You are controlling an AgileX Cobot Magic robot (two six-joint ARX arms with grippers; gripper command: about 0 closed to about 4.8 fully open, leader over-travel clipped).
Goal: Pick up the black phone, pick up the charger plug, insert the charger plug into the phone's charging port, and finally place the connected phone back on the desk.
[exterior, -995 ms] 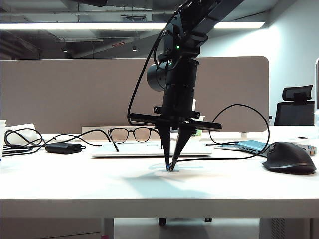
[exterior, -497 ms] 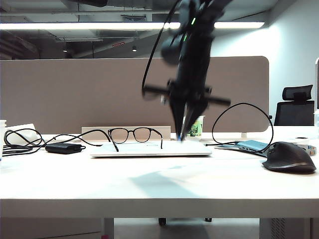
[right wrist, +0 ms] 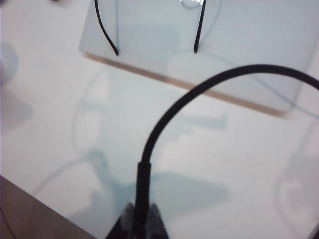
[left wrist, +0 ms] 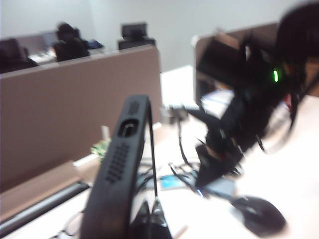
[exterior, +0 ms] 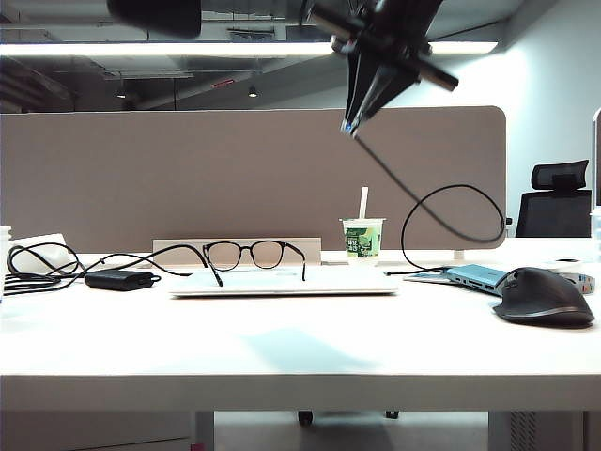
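1. At the far left of the exterior view a bundle of black cables (exterior: 33,258) and a small black box (exterior: 119,280) lie on the desk (exterior: 300,352).
2. High at the upper left of that view a dark blurred shape shows at the frame's edge; whether it is the left arm cannot be told; the left wrist view shows the left gripper (left wrist: 149,219) raised well above the desk, its fingers drawn together on the lower part of the black phone (left wrist: 117,169); the phone stands on end, its short edge with the phone's charging port (left wrist: 127,129) turned upward.
3. Glasses (exterior: 254,256) rest on a flat white slab (exterior: 282,282) at the middle of the desk.
4. The right arm hangs tilted near the top of the exterior view, its right gripper (exterior: 355,122) pointing down and leftward, far above the desk; the fingers are closed on the charger plug (right wrist: 141,191); its thin black cable (exterior: 451,211) droops in a loop toward the desk's right side.
5. A cup with a straw (exterior: 362,235) stands behind the slab; a dark mouse (exterior: 545,297) sits at the right.
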